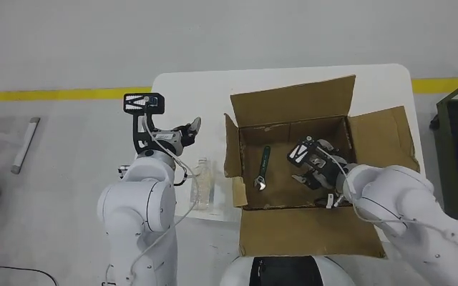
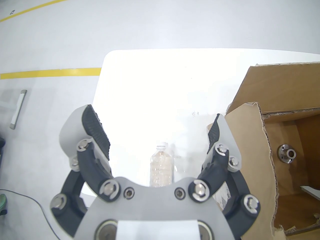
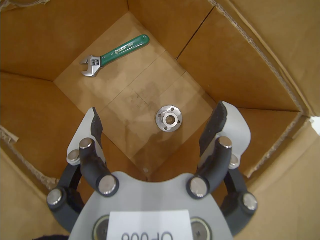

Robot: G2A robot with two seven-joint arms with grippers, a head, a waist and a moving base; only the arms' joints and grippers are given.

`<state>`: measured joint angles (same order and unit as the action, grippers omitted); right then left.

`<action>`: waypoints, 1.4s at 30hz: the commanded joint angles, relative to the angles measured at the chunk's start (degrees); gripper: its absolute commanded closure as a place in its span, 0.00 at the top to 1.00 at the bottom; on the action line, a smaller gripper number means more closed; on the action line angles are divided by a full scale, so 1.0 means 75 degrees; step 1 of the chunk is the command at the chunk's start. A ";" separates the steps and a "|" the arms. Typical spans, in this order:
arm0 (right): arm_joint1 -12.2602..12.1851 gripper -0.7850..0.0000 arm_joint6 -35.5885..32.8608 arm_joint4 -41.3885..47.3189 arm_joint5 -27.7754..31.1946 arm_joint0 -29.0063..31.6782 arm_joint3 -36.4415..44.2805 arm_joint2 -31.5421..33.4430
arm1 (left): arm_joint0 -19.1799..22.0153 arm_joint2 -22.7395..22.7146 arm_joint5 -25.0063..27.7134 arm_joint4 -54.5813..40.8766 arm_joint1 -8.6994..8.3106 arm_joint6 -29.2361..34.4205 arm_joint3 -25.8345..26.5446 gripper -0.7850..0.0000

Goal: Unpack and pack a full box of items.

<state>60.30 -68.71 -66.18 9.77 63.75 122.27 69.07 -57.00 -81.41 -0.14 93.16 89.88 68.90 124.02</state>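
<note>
Cardboard walls of the box (image 3: 237,58) crowd your right jaws, spread wide above the metal disc (image 3: 168,118) on the box floor; low and slick, it may slip your pinch. Your left jaws, spread too, hang beside the box near the bottle (image 2: 161,166), easily toppled.

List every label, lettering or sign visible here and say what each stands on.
Wrench: white brand lettering and a small code on its green handle.
Right gripper: white label on its base, dark characters upside down, cut off by the frame edge.
Table: faint dark mark, too small to read.
</note>
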 commanded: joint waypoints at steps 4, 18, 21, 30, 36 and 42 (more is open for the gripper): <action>-0.0003 1.00 0.0013 0.0001 0.0016 0.0028 0.0017 0.0020 | 0.0000 0.0000 0.0000 0.0000 0.0000 0.0000 0.0000 1.00; -0.0003 1.00 0.0013 0.0001 0.0016 0.0028 0.0017 0.0020 | 0.0000 0.0000 0.0000 0.0000 0.0000 0.0000 0.0000 1.00; 0.0005 1.00 0.0239 0.0028 -0.0040 0.0092 -0.0104 0.0024 | 0.0000 0.0000 0.0000 0.0000 0.0000 0.0000 0.0000 1.00; 0.0071 1.00 -0.0720 -0.0227 -0.0007 -0.0393 -0.0825 -0.0427 | 0.0000 0.0000 0.0000 0.0000 0.0000 0.0000 0.0000 1.00; 0.0209 1.00 -0.1353 -0.0193 -0.0364 -0.0933 -0.1400 -0.1005 | 0.0000 0.0000 0.0000 0.0000 0.0000 0.0000 0.0000 1.00; 0.0366 1.00 -0.1394 -0.0535 -0.0873 -0.1318 -0.1877 -0.1551 | 0.0000 0.0000 0.0000 0.0000 0.0000 0.0000 0.0000 1.00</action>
<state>62.87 -79.24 -70.05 4.12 54.24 108.65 57.82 -57.00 -81.41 -0.14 93.16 89.88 68.90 124.02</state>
